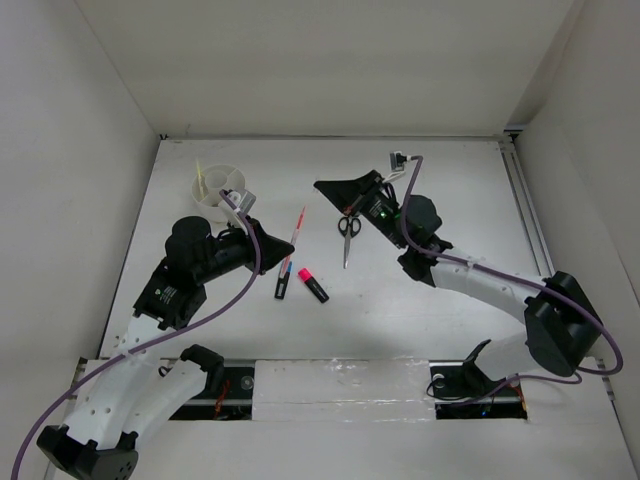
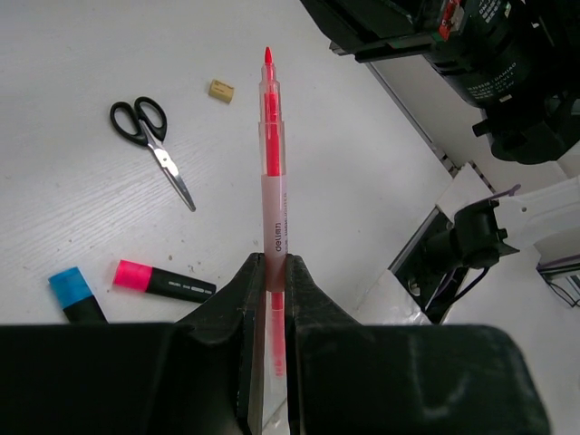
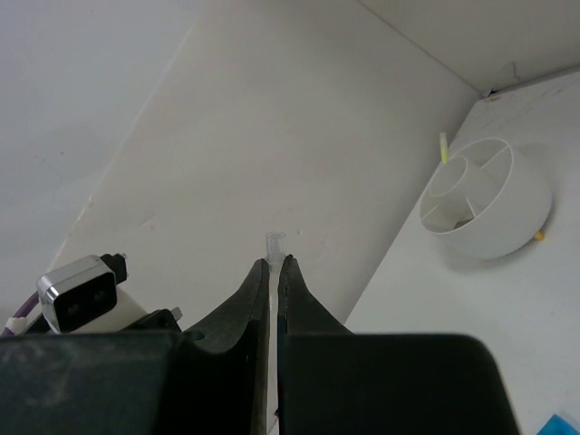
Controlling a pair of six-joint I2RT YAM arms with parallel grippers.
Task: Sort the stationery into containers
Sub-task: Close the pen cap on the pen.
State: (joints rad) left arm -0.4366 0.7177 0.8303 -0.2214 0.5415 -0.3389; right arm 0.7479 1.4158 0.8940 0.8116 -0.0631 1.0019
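Observation:
My left gripper is shut on the thin pink pen, which points away from it above the table with its tip bare; both show in the top view, gripper and pen. My right gripper is shut on a small clear pen cap and sits raised at mid-table. The round white compartment bowl stands at the far left with the yellow pen in it; the right wrist view shows the bowl too. Scissors, the blue-cap highlighter and the pink-cap highlighter lie on the table.
The left wrist view shows the scissors, a tiny tan block, and both highlighters, pink-cap and blue-cap, below the pen. White walls enclose the table on three sides. A metal rail runs along the right edge.

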